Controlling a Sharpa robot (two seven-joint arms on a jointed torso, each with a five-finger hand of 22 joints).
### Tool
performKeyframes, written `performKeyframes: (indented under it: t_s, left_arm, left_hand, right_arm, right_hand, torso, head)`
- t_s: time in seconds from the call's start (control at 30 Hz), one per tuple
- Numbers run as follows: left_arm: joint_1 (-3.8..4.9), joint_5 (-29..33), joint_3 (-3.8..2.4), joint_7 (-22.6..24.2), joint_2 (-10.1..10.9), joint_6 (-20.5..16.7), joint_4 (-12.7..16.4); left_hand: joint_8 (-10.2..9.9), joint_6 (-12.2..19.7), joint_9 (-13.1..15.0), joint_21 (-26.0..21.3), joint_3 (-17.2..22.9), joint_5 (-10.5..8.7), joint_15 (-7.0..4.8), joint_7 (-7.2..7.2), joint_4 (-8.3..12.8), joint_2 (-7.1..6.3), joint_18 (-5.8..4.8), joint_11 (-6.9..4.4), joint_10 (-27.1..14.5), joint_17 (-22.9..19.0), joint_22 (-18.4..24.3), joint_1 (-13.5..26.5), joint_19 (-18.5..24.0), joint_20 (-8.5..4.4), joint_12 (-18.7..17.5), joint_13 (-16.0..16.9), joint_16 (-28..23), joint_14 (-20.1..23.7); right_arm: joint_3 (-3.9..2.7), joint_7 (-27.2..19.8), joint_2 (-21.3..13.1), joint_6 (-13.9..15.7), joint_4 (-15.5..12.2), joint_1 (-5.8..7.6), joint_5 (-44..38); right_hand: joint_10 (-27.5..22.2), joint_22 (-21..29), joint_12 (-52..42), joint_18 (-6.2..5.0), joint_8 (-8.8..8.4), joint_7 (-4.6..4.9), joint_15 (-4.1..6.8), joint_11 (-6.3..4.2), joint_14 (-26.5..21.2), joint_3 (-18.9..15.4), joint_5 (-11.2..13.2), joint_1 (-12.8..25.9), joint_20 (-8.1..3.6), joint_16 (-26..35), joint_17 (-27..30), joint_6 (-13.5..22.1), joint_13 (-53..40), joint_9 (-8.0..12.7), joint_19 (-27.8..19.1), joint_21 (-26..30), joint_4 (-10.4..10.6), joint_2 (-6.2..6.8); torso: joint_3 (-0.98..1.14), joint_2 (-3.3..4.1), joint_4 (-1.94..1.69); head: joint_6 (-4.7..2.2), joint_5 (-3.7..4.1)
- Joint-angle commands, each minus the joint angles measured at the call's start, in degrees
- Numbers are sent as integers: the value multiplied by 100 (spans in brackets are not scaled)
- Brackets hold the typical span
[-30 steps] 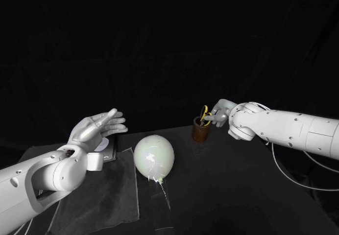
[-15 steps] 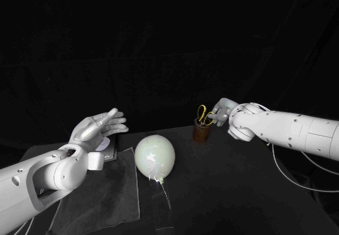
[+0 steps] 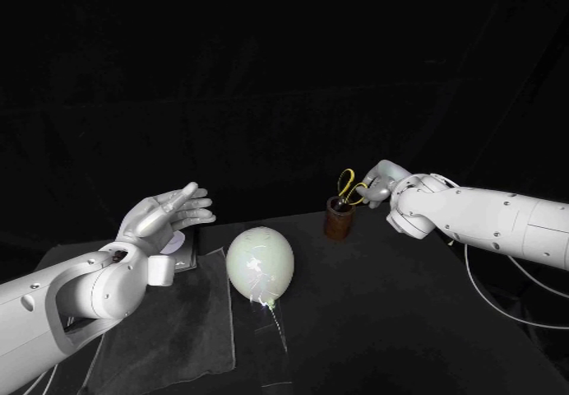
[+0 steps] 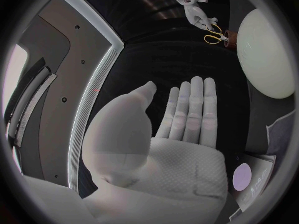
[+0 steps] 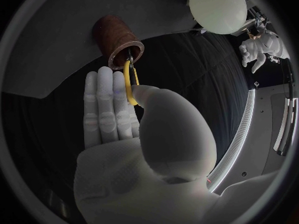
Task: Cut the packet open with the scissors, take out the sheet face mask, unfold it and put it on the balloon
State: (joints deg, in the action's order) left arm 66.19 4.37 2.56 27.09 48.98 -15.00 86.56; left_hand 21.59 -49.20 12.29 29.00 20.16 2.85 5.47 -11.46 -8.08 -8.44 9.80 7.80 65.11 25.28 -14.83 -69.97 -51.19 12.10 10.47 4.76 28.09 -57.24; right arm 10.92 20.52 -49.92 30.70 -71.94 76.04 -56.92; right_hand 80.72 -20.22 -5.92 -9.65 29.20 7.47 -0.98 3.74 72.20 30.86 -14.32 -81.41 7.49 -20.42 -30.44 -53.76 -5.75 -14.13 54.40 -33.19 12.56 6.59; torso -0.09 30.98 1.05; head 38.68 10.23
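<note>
The pale balloon [image 3: 260,265] lies on the table in the middle. Behind it to the right, yellow-handled scissors [image 3: 348,188] stick up from a brown cup [image 3: 340,222]. My right hand [image 3: 380,183] pinches a yellow handle [image 5: 129,82] between thumb and fingers, with the blades still inside the cup [image 5: 117,39]. My left hand [image 3: 166,216] hovers open, fingers flat and together, above the dark packet [image 3: 180,251] with a white round mark. The left wrist view shows the packet [image 4: 252,180] beneath the hand [image 4: 181,119], and the balloon [image 4: 266,52] beside it.
A grey mat [image 3: 166,337] covers the table's left part, under the packet and reaching the balloon. A thin string [image 3: 279,329] trails from the balloon toward the front. A white cable [image 3: 486,284] hangs under the right arm.
My right hand has risen a little, drawing the scissors partly up out of the cup. The left hand and the balloon have stayed in place.
</note>
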Motion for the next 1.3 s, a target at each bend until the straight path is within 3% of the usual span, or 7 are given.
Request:
performKeyframes:
  t_s: [0.03, 0.27, 0.57, 0.73, 0.87, 1.07, 1.3]
  left_arm:
    - [6, 52, -5, 11, -14, 108, 0]
    - [5, 55, 0, 2, -39, 117, -64]
    - [4, 27, 20, -18, -115, 314, -266]
    - [5, -299, 12, -108, -221, 718, -603]
    - [11, -455, 5, -180, -364, 919, -951]
    - [49, -622, -8, -229, -585, 1046, -1492]
    - [257, -1516, -20, -409, -887, 1205, -2302]
  left_hand:
    - [-24, 18, -5, -30, 7, -3, -6, -16, -20, 49, 65, 24, -9, 8, 4, 13, 0, 23, -12, 8, -22, 42]
    - [-31, 26, -7, -36, -3, -4, -1, -20, -42, 66, 64, 29, -19, 14, 10, -3, 0, 25, -18, 9, -26, 51]
    - [-75, 73, -18, -200, -102, -4, 36, -33, -118, 63, 37, 54, -99, 40, 108, -164, 191, 98, -76, 4, -103, 175]
    - [-270, 342, -91, -554, 307, -2, 137, -71, 297, 57, -69, 141, -385, -45, 291, -935, 688, 259, -308, -75, -416, 542]
    - [-396, 484, -127, -839, 476, -5, 263, -26, 351, -133, -57, 215, -536, -173, 465, -906, 981, 403, -512, -96, -800, 805]
    - [-552, 677, -181, -1050, 439, -4, 410, -28, 281, -176, -22, 346, -782, -389, 627, -722, 1058, 453, -693, -110, -1256, 1101]
    - [-635, 757, -204, -1423, 186, -6, 544, -206, 2, -120, -262, 447, -1139, -618, 857, -402, 1446, 464, -685, -114, -1659, 1411]
  right_arm:
    - [-11, -305, -99, 468, -124, 42, 239]
    - [-25, -127, -568, 205, -649, 313, 780]
    - [-33, 261, -1078, -434, -1256, 816, 1580]
    - [-35, 123, -1074, -428, -1491, 971, 2146]
    - [-33, -158, -808, -6, -1518, 985, 2658]
    - [-32, -564, -209, 568, -1344, 893, 3144]
    - [-34, -974, 427, 823, -1138, 632, 3530]
  right_hand:
    - [120, -73, -3, -36, 49, -24, 16, -51, 55, 247, -24, 88, -17, 21, -46, -36, -20, -33, -23, -80, -266, -12]
    - [175, -475, 47, -12, 66, -14, 32, -49, 103, 475, -84, 188, -74, 99, -142, -54, -42, -51, -240, -520, -719, -53]
    - [199, -712, 76, -8, 63, -17, 40, -50, 136, 561, -133, 331, -88, 151, -191, -66, -54, -55, -410, -761, -896, -102]
    - [224, -779, 75, -14, 71, -17, 47, -66, 163, 583, -152, 375, -93, 159, -210, -83, -62, -60, -440, -831, -946, -117]
    - [238, -814, 74, -17, 74, -21, 52, -70, 178, 596, -147, 398, -95, 163, -220, -88, -67, -62, -453, -869, -972, -134]
    - [254, -869, 76, -21, 77, -26, 58, -75, 192, 621, -159, 420, -98, 175, -233, -99, -72, -65, -482, -924, -1025, -147]
    - [258, -900, 81, -22, 78, -27, 58, -75, 199, 636, -152, 446, -98, 183, -242, -102, -75, -66, -500, -955, -1044, -166]
  torso:
    - [2, -4, -12]
    - [-12, -13, -9]
    - [-24, -36, -21]
    - [-36, -28, -23]
    - [-26, -10, -19]
    - [-27, 5, -21]
    - [-30, 29, -52]
  head:
    - [-25, 2]
    - [-58, 0]
    - [-111, -13]
    - [-183, -46]
    - [-260, -122]
    - [-376, -207]
    - [-388, -366]
